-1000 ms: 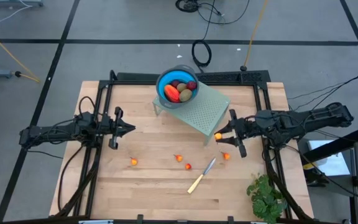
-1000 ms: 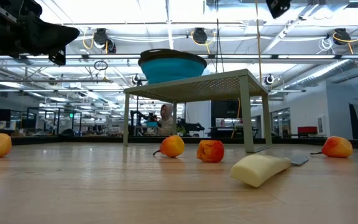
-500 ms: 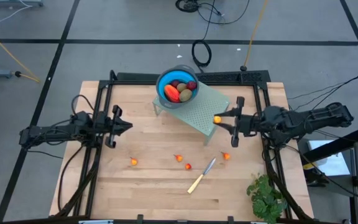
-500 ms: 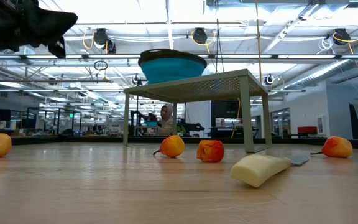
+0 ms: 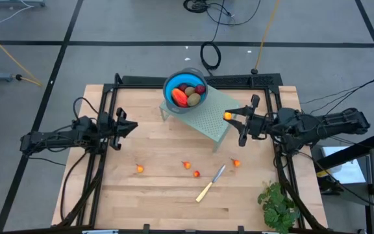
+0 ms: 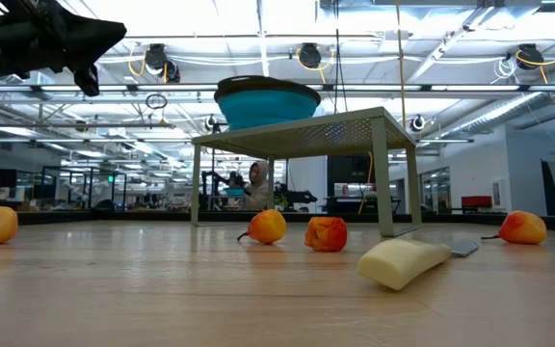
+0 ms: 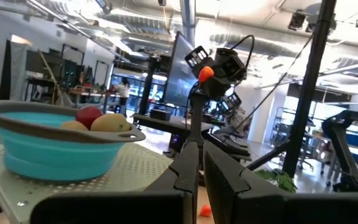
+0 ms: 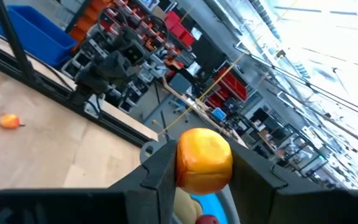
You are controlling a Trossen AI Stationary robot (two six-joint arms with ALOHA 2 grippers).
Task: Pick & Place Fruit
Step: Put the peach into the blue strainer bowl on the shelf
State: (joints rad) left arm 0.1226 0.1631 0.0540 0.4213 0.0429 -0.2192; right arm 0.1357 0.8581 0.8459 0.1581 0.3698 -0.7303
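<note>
A blue bowl (image 5: 186, 91) stands on a pale green perforated stand (image 5: 208, 112) and holds a red-orange piece, brownish-green ovals and dark red balls of fruit. Several tiny orange fruits lie on the table (image 5: 139, 169) (image 5: 186, 165) (image 5: 197, 174) (image 5: 236, 162). My right gripper (image 5: 231, 117) is shut on one more tiny orange fruit (image 5: 227, 116), high beside the stand's right corner. My left gripper (image 5: 132, 125) hovers shut and bare at the table's left, pointing toward the stand. My right gripper pinches the tiny orange fruit (image 8: 204, 160) between its two fingers (image 8: 160, 169), which stand on opposite sides of it. The fingers come roughly level from the table's right side. The fruit is lifted clear of the table, well above the stand's top.
A knife (image 5: 211, 183) with a pale handle lies at the near middle. A leafy green bunch (image 5: 278, 205) sits at the near right corner. Dark rails run along the table's left, right and far sides.
My right gripper has risen with the tiny orange fruit from above the stand's top to higher still, drawing toward the far edge and rolling about its own line. The fruit stays pinched. My left gripper has tipped up and rolled a little.
</note>
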